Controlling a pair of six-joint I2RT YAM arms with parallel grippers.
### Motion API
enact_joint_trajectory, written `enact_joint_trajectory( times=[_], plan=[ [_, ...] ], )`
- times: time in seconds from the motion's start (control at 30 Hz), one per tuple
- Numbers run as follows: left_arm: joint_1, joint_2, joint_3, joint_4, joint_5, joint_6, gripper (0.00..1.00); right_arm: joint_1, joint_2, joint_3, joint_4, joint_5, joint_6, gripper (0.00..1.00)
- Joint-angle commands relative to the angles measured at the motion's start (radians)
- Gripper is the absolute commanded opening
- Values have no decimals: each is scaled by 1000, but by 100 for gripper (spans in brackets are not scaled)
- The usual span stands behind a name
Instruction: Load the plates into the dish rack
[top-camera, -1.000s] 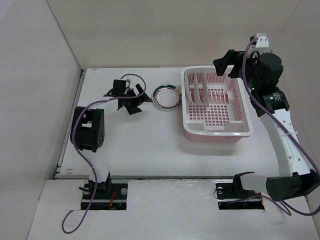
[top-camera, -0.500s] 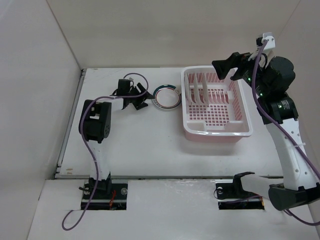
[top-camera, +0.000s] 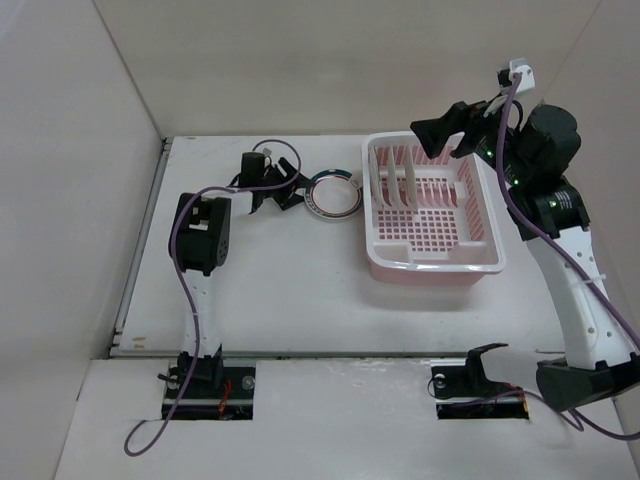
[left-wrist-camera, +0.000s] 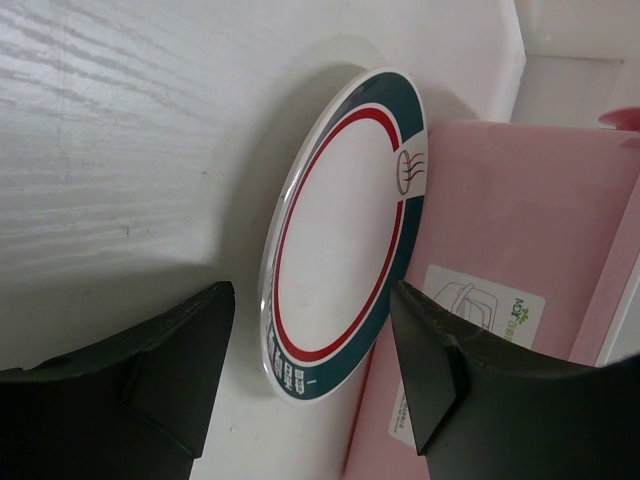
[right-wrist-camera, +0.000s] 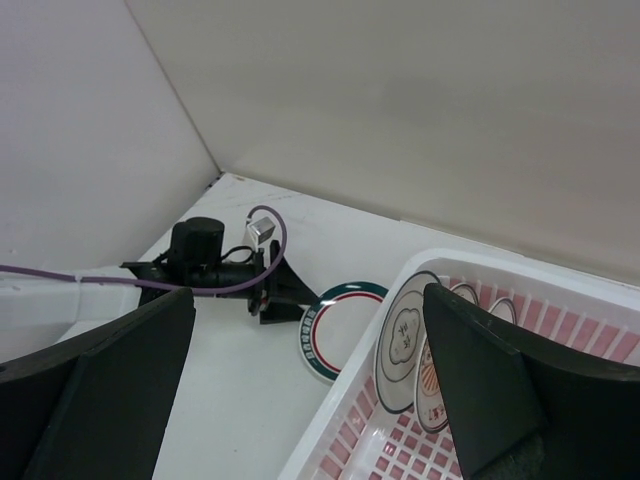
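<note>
One green-rimmed plate with a red inner ring lies on the table just left of the pink dish rack. My left gripper sits low at the plate's left edge. In the left wrist view its black fingers stand either side of the plate, open, with a gap on the left side only. The rack wall is right behind the plate. Three plates stand upright in the rack: a dark-ringed one, an orange sunburst one and one behind them. My right gripper hovers open over the rack's back, empty.
White walls close in the table on the left, back and right. The left arm's purple cable loops above its wrist. The rack's front half holds no dishes.
My left gripper has slid right up to the green-rimmed plate and its jaws have narrowed around the rim. The right arm has shifted a little leftwards above the rack, still open.
</note>
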Motion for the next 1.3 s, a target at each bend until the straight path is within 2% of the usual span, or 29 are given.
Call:
enact_joint_trajectory(
  times=[0.0,0.13,0.3,0.4,0.43,0.47,0.63,0.7,0.8,0.9,1.07,1.13,1.2,1.23,1.27],
  plan=[
    [-12,49,16,-47,-35,7,62,11,6,56,32,-32,3,100],
    [-12,69,25,-47,-44,-2,62,11,16,66,41,-41,3,100],
    [-12,87,25,-58,-54,-2,46,11,37,76,41,-51,3,100],
    [-12,87,25,-58,-54,-2,45,11,46,85,41,-51,3,100],
    [-12,87,34,-58,-54,-2,34,11,46,95,50,-60,3,100],
    [-12,87,35,-67,-54,-2,34,11,46,95,50,-60,3,100],
    [-12,98,85,-112,-63,9,5,11,46,104,50,-69,12,100],
    [-21,110,105,-142,-63,18,0,11,46,104,50,-69,12,100],
    [-22,119,116,-165,-75,38,0,11,46,104,50,-69,12,100],
    [-12,64,82,-207,-141,73,0,11,56,95,50,-69,12,100],
    [27,-136,1,-380,-310,108,0,22,82,55,61,-106,-19,100],
    [50,-199,-8,-447,-414,118,0,61,117,44,35,-106,-101,100],
    [61,-293,4,-568,-515,141,0,200,175,107,-52,22,-239,100],
    [61,-319,16,-569,-516,154,0,201,195,125,-75,23,-284,100],
    [61,-345,34,-599,-581,154,0,247,215,142,-95,93,-330,100]
  ],
)
